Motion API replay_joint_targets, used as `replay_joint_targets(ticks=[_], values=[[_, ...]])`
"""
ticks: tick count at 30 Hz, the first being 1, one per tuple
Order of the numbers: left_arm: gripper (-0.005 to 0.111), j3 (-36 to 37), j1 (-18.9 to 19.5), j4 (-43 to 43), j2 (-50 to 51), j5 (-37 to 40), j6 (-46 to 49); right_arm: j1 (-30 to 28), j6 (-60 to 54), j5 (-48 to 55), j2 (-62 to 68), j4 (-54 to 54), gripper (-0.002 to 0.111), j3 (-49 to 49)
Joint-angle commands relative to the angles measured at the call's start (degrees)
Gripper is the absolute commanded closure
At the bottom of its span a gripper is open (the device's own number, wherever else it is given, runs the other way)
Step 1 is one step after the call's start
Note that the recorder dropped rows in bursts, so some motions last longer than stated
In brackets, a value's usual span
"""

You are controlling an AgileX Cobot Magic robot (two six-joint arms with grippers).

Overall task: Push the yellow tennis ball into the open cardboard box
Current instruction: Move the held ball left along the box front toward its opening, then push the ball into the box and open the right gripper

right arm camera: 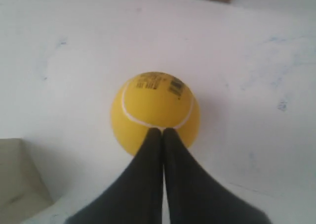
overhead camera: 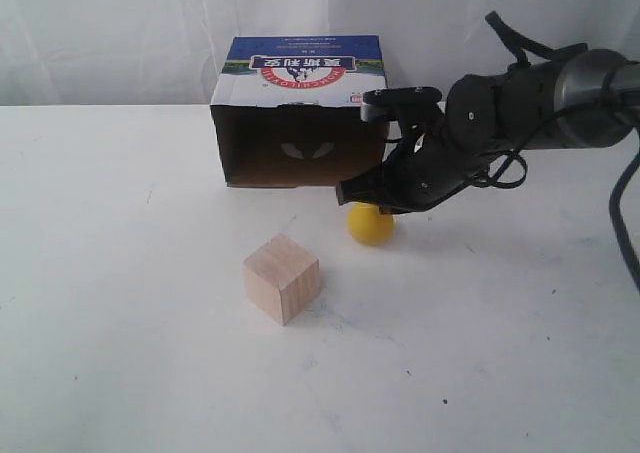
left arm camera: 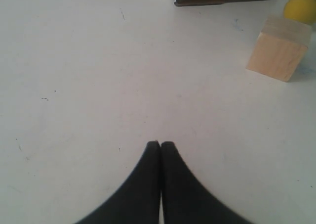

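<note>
My right tool (overhead camera: 344, 191) has its fingers pressed together and grips nothing. It serves here as a blunt pusher. In the right wrist view its tip sits at the near side of the yellow tennis ball (right arm camera: 155, 110), by the white seam. It looks to be touching, though I cannot be sure of contact. My left tool (left arm camera: 160, 144) is likewise closed and empty, hovering over bare table (overhead camera: 120, 273) well apart from everything.

The ball rests on the table just in front of the open cardboard box (overhead camera: 300, 143), near the right end of its dark mouth as the exterior view shows it. The wooden cube (overhead camera: 282, 277) stands nearer the camera and to the left, out of the line between ball and box.

I judge the push itself to be the step in hand: the tool is set behind the ball and the ball is not yet inside. The next move calls for a low, steady shove towards the opening, angled a little towards the middle of the mouth. A ball pushed off-centre tends to roll sideways, and here it could catch the box's right wall or slip past that corner.
</note>
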Motion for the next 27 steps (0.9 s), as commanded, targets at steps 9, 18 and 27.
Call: replay_joint_targets(ticks=[9, 18, 27], values=[[0.107, 0.2, -0.4, -0.9, -0.3, 0.0, -0.2, 6.6, -4.7, 2.2, 1.8, 7.0, 0.108, 0.1], [0.107, 0.2, -0.4, -0.9, -0.3, 0.0, -0.2, 3.7, -6.1, -5.3, 11.5, 6.0, 0.108, -9.9], [0.107, 0.2, -0.4, -0.9, -0.3, 0.0, -0.2, 3.9, -7.7, -1.5, 6.1, 6.0, 0.108, -10.4]])
